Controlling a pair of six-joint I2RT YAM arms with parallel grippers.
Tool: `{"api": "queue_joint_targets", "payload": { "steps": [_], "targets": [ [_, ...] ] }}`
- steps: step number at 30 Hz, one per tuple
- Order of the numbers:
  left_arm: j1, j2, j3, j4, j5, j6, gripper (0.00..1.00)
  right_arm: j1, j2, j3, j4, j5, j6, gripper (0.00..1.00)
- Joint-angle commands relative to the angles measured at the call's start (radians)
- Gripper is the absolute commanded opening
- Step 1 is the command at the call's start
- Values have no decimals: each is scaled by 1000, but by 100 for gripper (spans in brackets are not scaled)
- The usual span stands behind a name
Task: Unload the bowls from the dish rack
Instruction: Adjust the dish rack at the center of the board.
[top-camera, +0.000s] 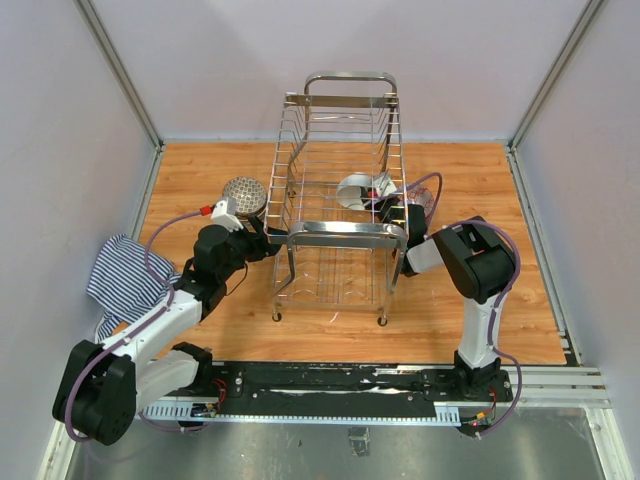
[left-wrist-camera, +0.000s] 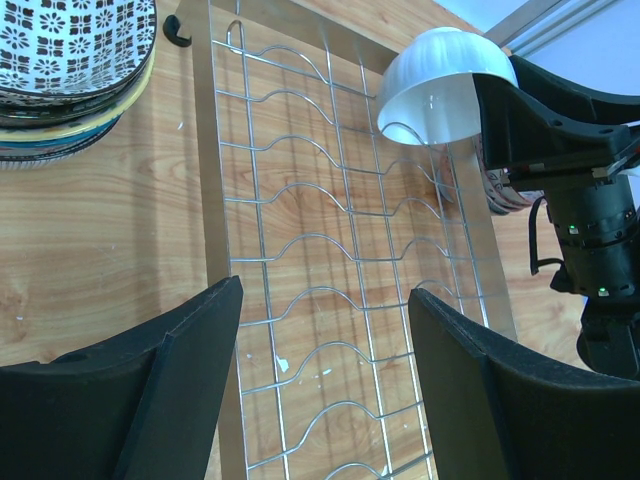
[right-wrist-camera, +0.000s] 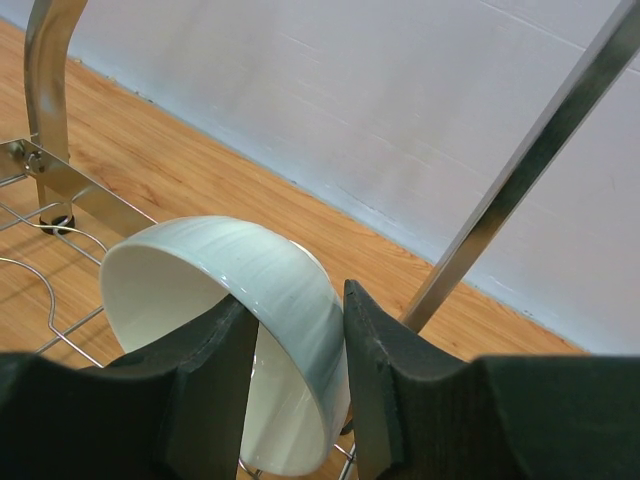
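Note:
The chrome dish rack (top-camera: 340, 130) stands mid-table. One white bowl (top-camera: 352, 188) sits tilted on edge at the rack's right side. My right gripper (top-camera: 388, 205) is shut on its rim, one finger inside the bowl (right-wrist-camera: 230, 260) and one finger (right-wrist-camera: 380, 350) outside on its wall. A stack of dark patterned bowls (top-camera: 243, 197) rests on the table left of the rack. My left gripper (top-camera: 270, 240) hovers at the rack's left edge. In the left wrist view this gripper (left-wrist-camera: 325, 295) is open over the rack wires (left-wrist-camera: 300, 200), with the white bowl (left-wrist-camera: 440, 85) farther off.
A striped cloth (top-camera: 125, 275) lies at the table's left edge. Another patterned bowl (top-camera: 427, 196) sits on the table just right of the rack, behind my right gripper. The rack's tubular handle (right-wrist-camera: 45, 60) rises in front of the held bowl.

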Motion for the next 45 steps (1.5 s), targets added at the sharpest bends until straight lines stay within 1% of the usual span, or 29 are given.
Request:
{"api": "queue_joint_targets", "payload": {
  "steps": [1, 27, 35, 45],
  "targets": [
    [-7, -16, -5, 19, -4, -2, 72, 30, -69, 8, 113, 3, -14, 39],
    [-7, -19, 8, 9, -9, 3, 72, 35, -75, 35, 113, 25, -28, 40],
    [-8, -20, 11, 7, -9, 3, 72, 35, -83, 43, 113, 31, -37, 43],
    [-7, -23, 9, 8, -9, 2, 72, 35, -83, 41, 113, 35, -40, 44]
  ]
}}
